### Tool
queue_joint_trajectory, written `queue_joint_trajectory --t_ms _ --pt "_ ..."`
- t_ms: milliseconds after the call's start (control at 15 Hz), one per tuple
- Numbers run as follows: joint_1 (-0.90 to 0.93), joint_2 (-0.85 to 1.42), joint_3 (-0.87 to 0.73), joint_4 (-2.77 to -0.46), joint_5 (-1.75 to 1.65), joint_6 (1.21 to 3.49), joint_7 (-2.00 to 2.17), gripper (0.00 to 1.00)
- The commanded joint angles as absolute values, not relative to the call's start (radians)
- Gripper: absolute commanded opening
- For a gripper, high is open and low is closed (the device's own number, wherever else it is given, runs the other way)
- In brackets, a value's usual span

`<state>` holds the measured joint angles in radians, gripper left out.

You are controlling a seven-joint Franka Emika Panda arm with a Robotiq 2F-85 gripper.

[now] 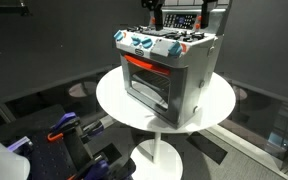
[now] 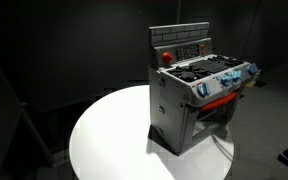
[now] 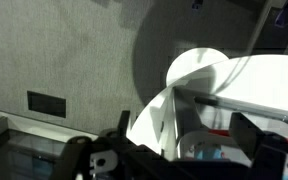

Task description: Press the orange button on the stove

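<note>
Gripper (image 3: 179, 158): jaws spread wide, holding nothing, apparently off the stove (image 2: 199, 95).
Orange button (image 2: 166, 57): at one end of the stove's back panel, above the burners.
Table (image 2: 104, 140): round, white, stove upright on it.
Progress: nothing pressed; approach and press both remain.
Hidden: button unseen in wrist view.

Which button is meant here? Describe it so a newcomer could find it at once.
A grey toy stove stands on the round white table. Its upright back panel rises behind the burners, and the button sits at one end of that panel. It is round and orange-red, unlike the bluish knobs along the front edge.
</note>
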<state>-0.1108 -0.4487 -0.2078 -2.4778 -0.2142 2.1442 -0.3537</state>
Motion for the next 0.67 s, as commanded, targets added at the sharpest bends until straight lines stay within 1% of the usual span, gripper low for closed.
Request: queue_joint_trajectory --t_ms 0,600 --pt "-0.09 -0.386 -0.182 -2.395 -0.182 2.194 -0.317 1.0" --pt "-0.076 -0.178 -0.118 -2.236 -0.186 2.409 -0.207 1.0"
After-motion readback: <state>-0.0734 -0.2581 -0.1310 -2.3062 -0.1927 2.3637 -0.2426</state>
